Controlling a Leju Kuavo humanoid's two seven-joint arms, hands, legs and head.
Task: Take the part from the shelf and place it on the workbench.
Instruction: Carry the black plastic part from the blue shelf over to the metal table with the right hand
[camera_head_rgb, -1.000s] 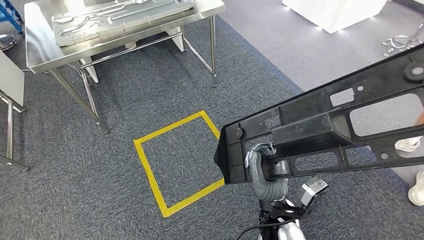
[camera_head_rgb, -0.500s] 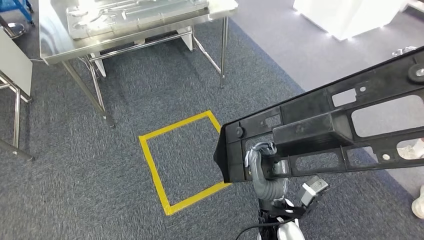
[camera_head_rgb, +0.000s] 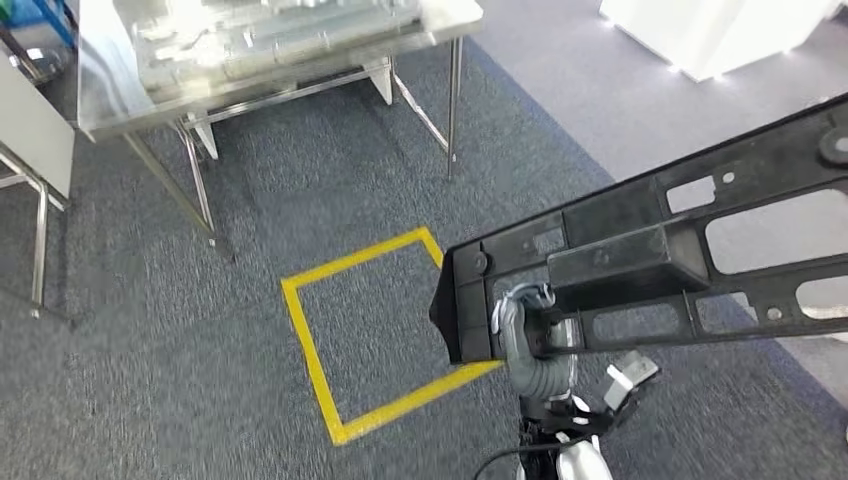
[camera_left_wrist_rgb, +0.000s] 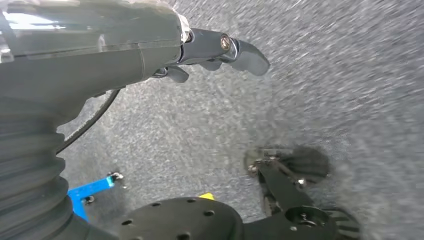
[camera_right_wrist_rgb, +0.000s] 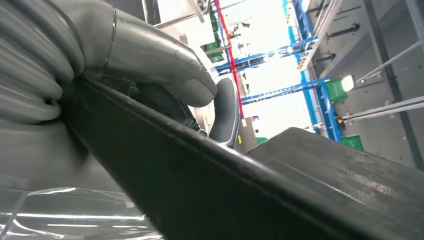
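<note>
Head view shows the long black plastic frame part (camera_head_rgb: 690, 250) carried in front of the body, held near one end by the right robot hand (camera_head_rgb: 525, 335), whose fingers wrap through an opening in the frame and clamp on it. Most of the part's length reaches out past the picture's right edge, so it hangs far off to one side of the grip. Right wrist view confirms the clamp: the thick thumb (camera_right_wrist_rgb: 150, 55) presses down on the part's dark edge (camera_right_wrist_rgb: 250, 195).

The left robot hand (camera_left_wrist_rgb: 220, 50) hangs over the grey carpet with nothing in it; its fingers look loosely apart.

The steel workbench surface (camera_head_rgb: 110, 100) stands well apart, beyond the yellow tape square (camera_head_rgb: 375, 335) on the floor, and already carries a shiny metal panel (camera_head_rgb: 270, 35).

Risks, as I judge them: a one-ended grip on so long a part invites it to twist or sag in the fingers while walking, and it may slip. The free end could strike the bench legs (camera_head_rgb: 452, 100) on approach. Setting it down blind could land it on the metal panel rather than bare steel.
</note>
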